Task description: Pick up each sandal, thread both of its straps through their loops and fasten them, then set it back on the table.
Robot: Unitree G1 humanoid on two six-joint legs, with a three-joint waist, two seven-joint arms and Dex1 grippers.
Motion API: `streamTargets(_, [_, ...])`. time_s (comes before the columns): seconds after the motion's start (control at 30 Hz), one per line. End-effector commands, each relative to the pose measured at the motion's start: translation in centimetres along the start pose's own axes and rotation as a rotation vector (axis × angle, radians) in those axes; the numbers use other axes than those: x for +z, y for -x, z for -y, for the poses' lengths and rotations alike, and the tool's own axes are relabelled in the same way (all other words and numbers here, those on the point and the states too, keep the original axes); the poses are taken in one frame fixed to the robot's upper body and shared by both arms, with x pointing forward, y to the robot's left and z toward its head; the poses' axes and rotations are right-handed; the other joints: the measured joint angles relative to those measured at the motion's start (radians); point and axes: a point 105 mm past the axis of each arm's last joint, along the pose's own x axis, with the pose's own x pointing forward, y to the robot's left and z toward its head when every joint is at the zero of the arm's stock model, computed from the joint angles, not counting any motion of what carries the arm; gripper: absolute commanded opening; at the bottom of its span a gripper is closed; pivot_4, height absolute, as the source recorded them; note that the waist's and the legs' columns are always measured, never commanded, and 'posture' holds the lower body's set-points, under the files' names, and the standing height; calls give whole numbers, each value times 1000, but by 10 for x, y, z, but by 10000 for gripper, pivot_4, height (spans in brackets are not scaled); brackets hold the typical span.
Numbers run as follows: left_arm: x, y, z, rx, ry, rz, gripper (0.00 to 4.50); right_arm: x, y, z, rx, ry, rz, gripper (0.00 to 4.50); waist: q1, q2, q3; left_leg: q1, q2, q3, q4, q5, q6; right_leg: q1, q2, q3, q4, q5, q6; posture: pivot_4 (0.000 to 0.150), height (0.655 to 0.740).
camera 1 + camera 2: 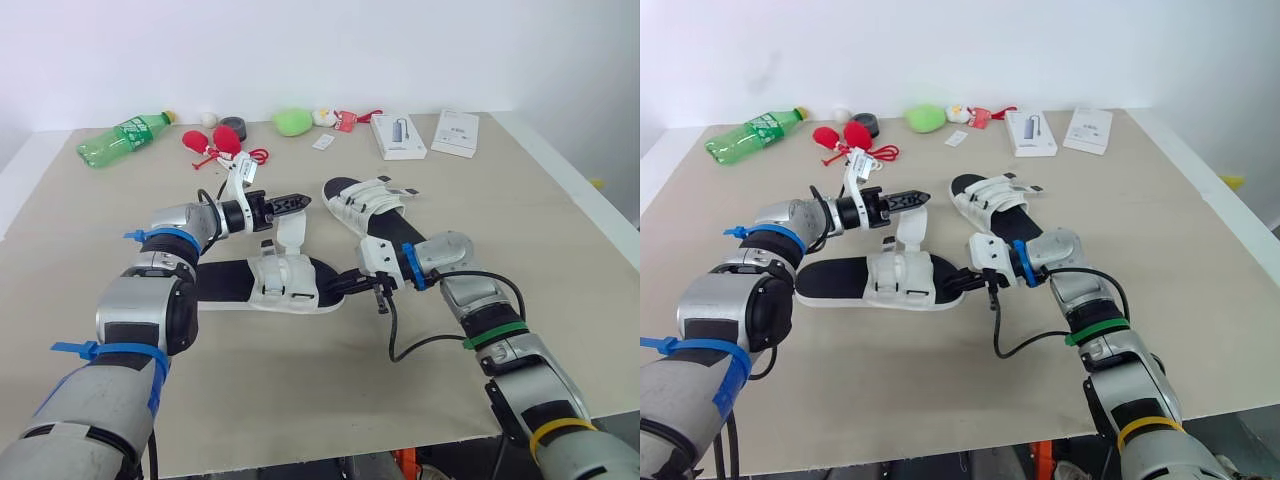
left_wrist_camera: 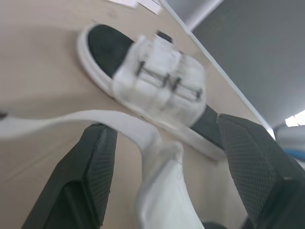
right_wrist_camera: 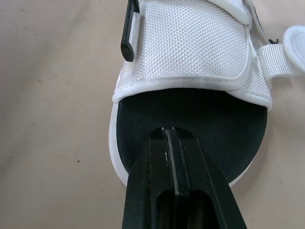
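The near sandal lies flat at the table's middle, white upper over a black footbed, toe pointing right. One loose white strap stands up from it. My left gripper hovers over that strap, open; in the left wrist view the strap runs between its spread fingers without being pinched. My right gripper is shut, its tip resting on the black footbed at the near sandal's toe. The far sandal lies just behind, at an angle, its straps across its upper.
Along the back edge are a green bottle, red items, a green lump and two white boxes. A black cable loops on the table by my right wrist. The table's right edge is near.
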Motion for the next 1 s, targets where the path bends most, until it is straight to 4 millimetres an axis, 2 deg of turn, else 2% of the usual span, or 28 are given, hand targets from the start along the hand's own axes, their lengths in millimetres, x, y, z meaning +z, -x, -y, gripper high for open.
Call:
streamTargets(0.03, [27,-5,11,-1,-38,87,33693,1,6,2,-20,13,-14,0,0,0,0,0,0,0,0,0,0,0,0,0,0,0,0,1500,7400])
streamTargets(0.23, [33,-8,10,34,-43,133,33693,0,9,2,-28,12,-19,0,0,0,0,0,0,0,0,0,0,0,0,0,0,0,0,1500,7400])
streamTargets(0.33, [30,-10,10,31,-42,112,33693,0,10,2,-30,11,-22,0,1,0,0,0,0,0,0,0,0,0,0,0,0,0,0,1500,7400])
streamTargets(0.37, [26,-11,10,29,-50,93,29837,0,10,2,-31,11,-23,0,1,0,0,0,0,0,0,0,0,0,0,0,0,0,0,1500,7400])
streamTargets(0.47, [20,-12,11,17,-59,66,23279,-1,10,2,-31,10,-25,0,1,0,0,0,-1,0,0,0,0,0,0,0,0,0,0,1500,7400])
streamTargets(0.5, [20,-12,11,14,-61,67,17956,-1,10,2,-31,11,-26,0,1,0,0,0,-1,0,0,0,0,0,0,0,0,0,0,1500,7400])
streamTargets(0.63, [23,-12,12,12,-84,79,1241,0,9,2,-29,11,-25,0,0,0,0,0,-1,0,0,0,0,0,0,0,0,0,0,1500,7400])
streamTargets(0.87, [34,-12,16,11,-189,94,522,1,8,3,-22,16,-23,0,1,0,0,0,-1,0,0,0,0,0,0,0,0,0,0,1500,7400])
streamTargets(1.0, [29,-15,22,-17,-460,-8,522,1,7,3,-21,18,-21,0,1,0,0,0,-1,0,0,0,0,0,0,0,0,0,0,1500,7400])
